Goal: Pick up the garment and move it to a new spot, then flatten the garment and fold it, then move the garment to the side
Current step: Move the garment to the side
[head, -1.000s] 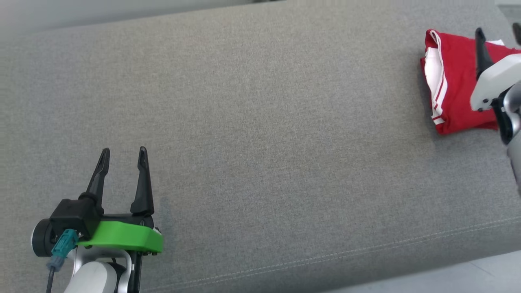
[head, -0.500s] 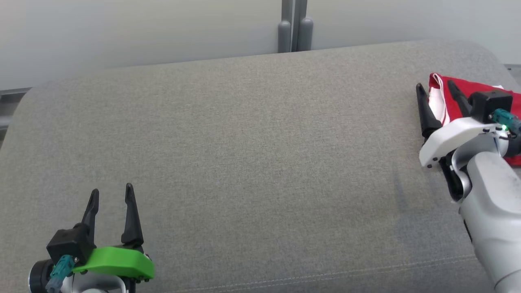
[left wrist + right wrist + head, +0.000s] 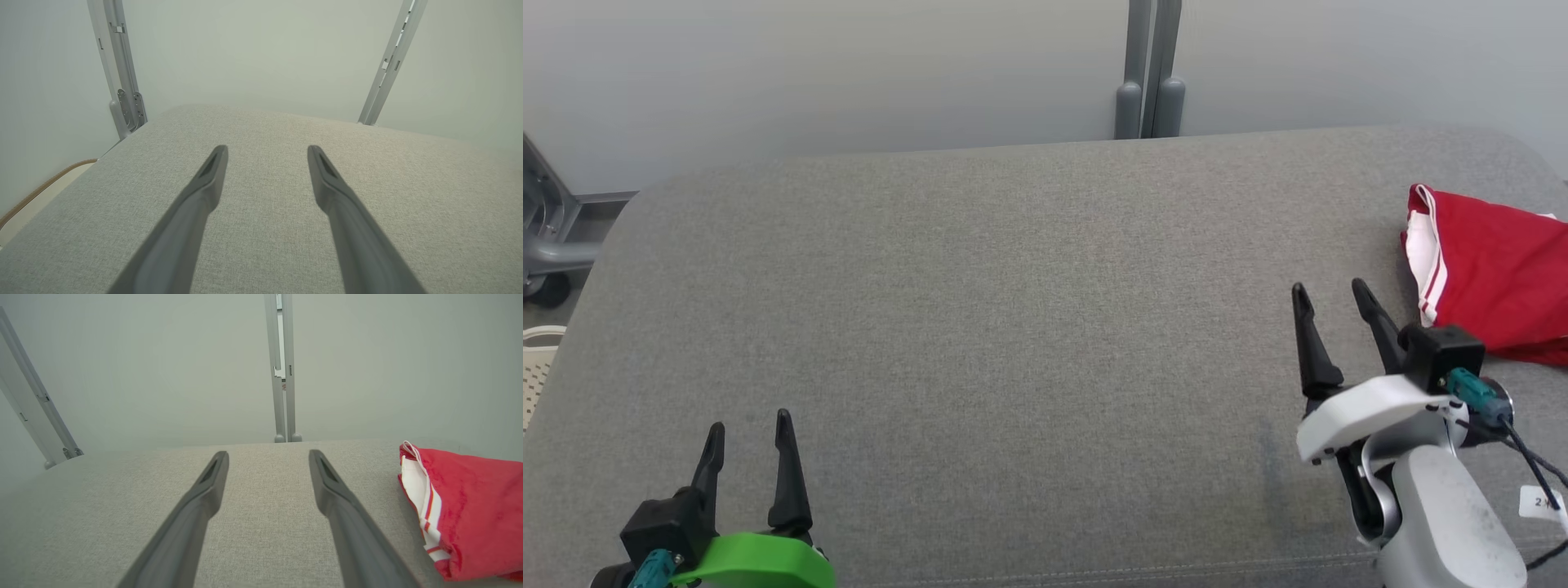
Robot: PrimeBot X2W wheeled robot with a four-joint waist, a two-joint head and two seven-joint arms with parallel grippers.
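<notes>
Half a second back, the right gripper [image 3: 1327, 286] stood with its two long dark fingers at the near-left edge of the folded red garment with white striped trim [image 3: 1494, 286]. It now sits clear of the cloth, at about 8 o'clock from it, with bare fabric between them. The head camera has also tilted up, so the shift of the whole scene is not a move of the cloth.

That garment lies folded at 3 o'clock on the broad grey woven upholstered surface [image 3: 1013, 327], running off the right side of the head view. In the right wrist view it rests at 4 o'clock [image 3: 470, 514], its white band turned toward the fingers.

Both grippers are released and hold nothing. The right one's fingers are spread in its wrist view [image 3: 268, 454], and the left gripper [image 3: 750, 420], at 7 o'clock in the head view, is likewise parted over bare cloth [image 3: 266, 149].

By my reading the garment is already set aside and the arm is retreating. To finish cleanly, keep the fingers parted and lifted off the surface, and draw back away from the striped edge, so that no fingertip catches a layer and drags the fold open.
</notes>
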